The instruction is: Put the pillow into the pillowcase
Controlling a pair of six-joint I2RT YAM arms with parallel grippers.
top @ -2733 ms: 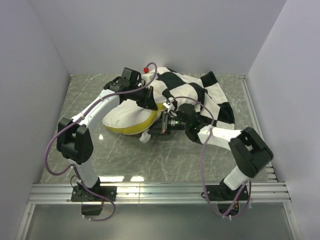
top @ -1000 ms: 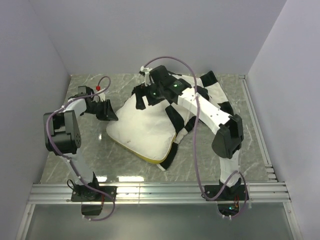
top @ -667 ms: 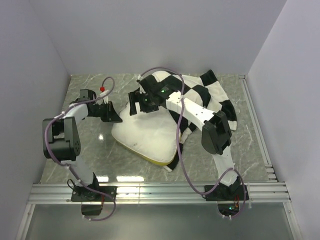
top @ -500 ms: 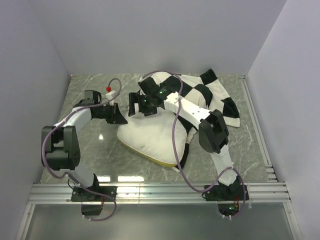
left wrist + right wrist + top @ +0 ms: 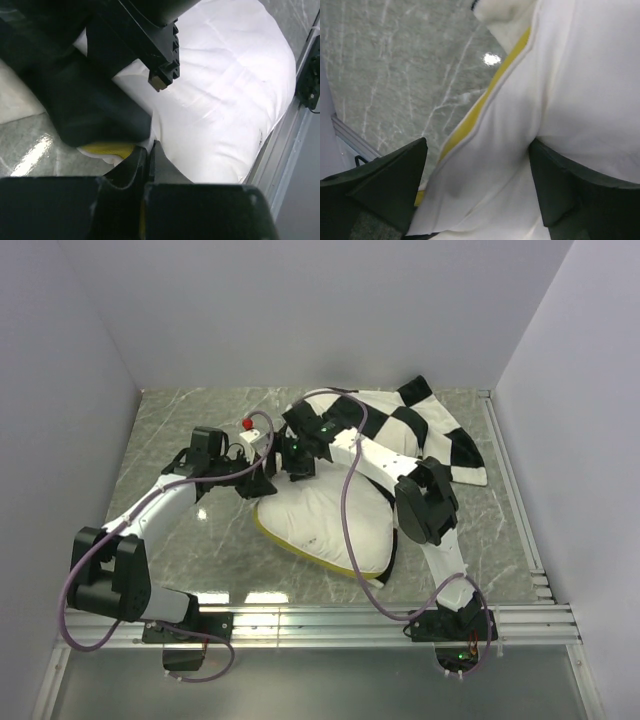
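Note:
The cream-white pillow lies mid-table, its yellow band along the near-left edge. The black-and-white checked pillowcase is heaped behind and right of it; a black strip runs along the pillow's right side. My left gripper is shut at the pillow's far-left corner. In the left wrist view its tips pinch a sliver of the pillow beside the yellow band. My right gripper hangs just above it. In the right wrist view it stands open astride the pillow, the right finger pressing the cloth.
The marble tabletop is walled in white on the left, back and right. An aluminium rail runs along the near edge and a slotted strip along the right side. The right arm reaches over the pillow, trailing purple cables.
The left gripper has shut at the pillow's left corner and travelled right, the pillow sliding right and nearer with it. The right gripper swung left over the pillow's far edge, its jaws narrowing.

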